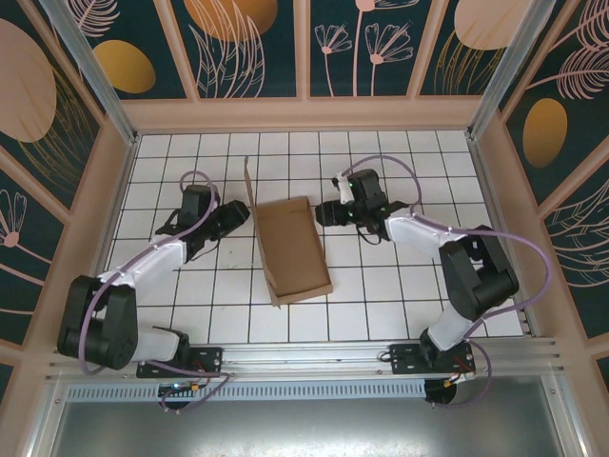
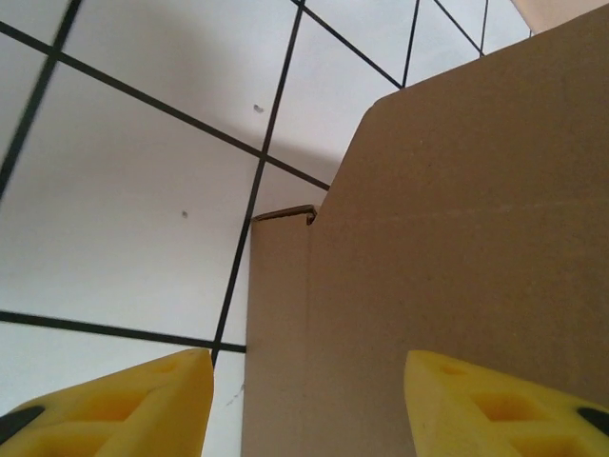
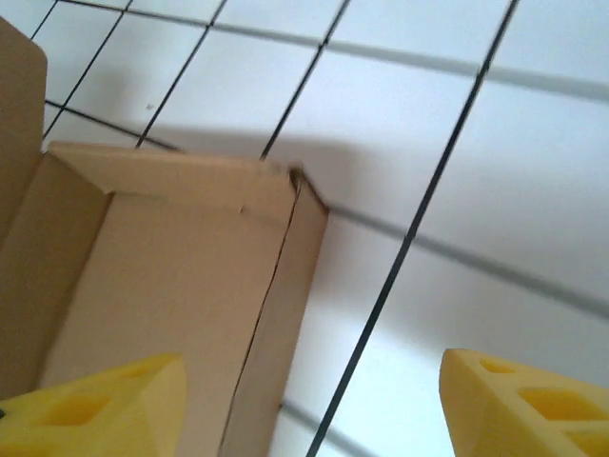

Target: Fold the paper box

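Note:
The paper box [image 1: 295, 252], plain brown cardboard, lies in the middle of the white tiled table with its wide lid [image 1: 249, 188] standing up along its left side. My left gripper [image 1: 238, 216] sits close against the box's far left side. In the left wrist view its yellow fingers [image 2: 124, 405] are apart, and a cardboard panel [image 2: 457, 219] spans the space beyond them. My right gripper [image 1: 322, 211] hovers at the box's far right corner. It is open, and the box's folded side wall [image 3: 276, 314] lies below and between its fingertips [image 3: 523, 400].
Wooden frame walls [image 1: 114, 190] with patterned panels enclose the table on three sides. An aluminium rail [image 1: 304, 357] carrying both arm bases runs along the near edge. Bare tiles [image 1: 400, 286] lie to the right of the box and in front of it.

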Tool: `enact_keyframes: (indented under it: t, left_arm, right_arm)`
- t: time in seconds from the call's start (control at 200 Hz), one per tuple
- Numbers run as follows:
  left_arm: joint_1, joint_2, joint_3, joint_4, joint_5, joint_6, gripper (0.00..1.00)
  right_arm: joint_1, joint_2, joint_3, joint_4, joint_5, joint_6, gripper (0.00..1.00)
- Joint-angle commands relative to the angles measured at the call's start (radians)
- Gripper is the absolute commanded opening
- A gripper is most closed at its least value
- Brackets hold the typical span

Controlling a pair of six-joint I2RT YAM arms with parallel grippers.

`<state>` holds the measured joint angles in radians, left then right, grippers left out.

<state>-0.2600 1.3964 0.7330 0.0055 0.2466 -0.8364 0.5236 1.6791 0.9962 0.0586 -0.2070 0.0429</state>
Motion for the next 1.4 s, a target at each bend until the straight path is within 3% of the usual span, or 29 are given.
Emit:
enact_keyframes:
  t: [0.0,0.17,0.335,0.4,0.455,0.57,0.751,0.931,1.036,1.276,1.396]
  left_arm:
    - [0.003,0.081,0.053,0.095,0.102,-0.016,0.55]
    - [0.002,0.289,0.208,0.09,0.221,0.0,0.5]
    - [-0.001,0.486,0.434,0.077,0.325,0.022,0.49]
    - [0.0,0.54,0.542,0.036,0.327,0.047,0.49]
    - [0.003,0.545,0.605,-0.002,0.265,0.078,0.51]
    - [0.029,0.473,0.631,-0.042,0.12,0.088,0.53]
    - [0.061,0.264,0.486,-0.015,-0.03,0.058,0.54]
    - [0.065,0.075,0.351,-0.009,-0.153,0.059,0.56]
    - [0.065,-0.01,0.3,-0.012,-0.173,0.065,0.56]
    - [0.065,-0.159,0.161,-0.009,-0.176,0.054,0.57]
    - [0.066,-0.218,0.095,-0.016,-0.174,0.048,0.59]
  right_arm:
    - [-0.005,0.113,0.092,0.111,0.008,-0.34,0.72]
    - [0.004,0.252,0.241,0.09,-0.045,-0.575,0.74]
    - [-0.002,0.334,0.336,0.015,-0.082,-0.661,0.76]
    - [-0.004,0.361,0.367,-0.038,-0.069,-0.67,0.75]
    - [-0.006,0.379,0.392,-0.092,-0.073,-0.678,0.72]
    - [-0.008,0.389,0.385,-0.091,-0.033,-0.681,0.61]
    - [-0.004,0.419,0.396,-0.076,0.042,-0.638,0.45]
    - [0.001,0.427,0.399,-0.095,0.119,-0.564,0.13]
    - [0.017,0.398,0.352,-0.105,0.179,-0.548,0.05]
    - [0.078,0.287,0.212,-0.14,0.332,-0.491,0.01]
    - [0.074,0.224,0.177,-0.239,0.318,-0.443,0.06]
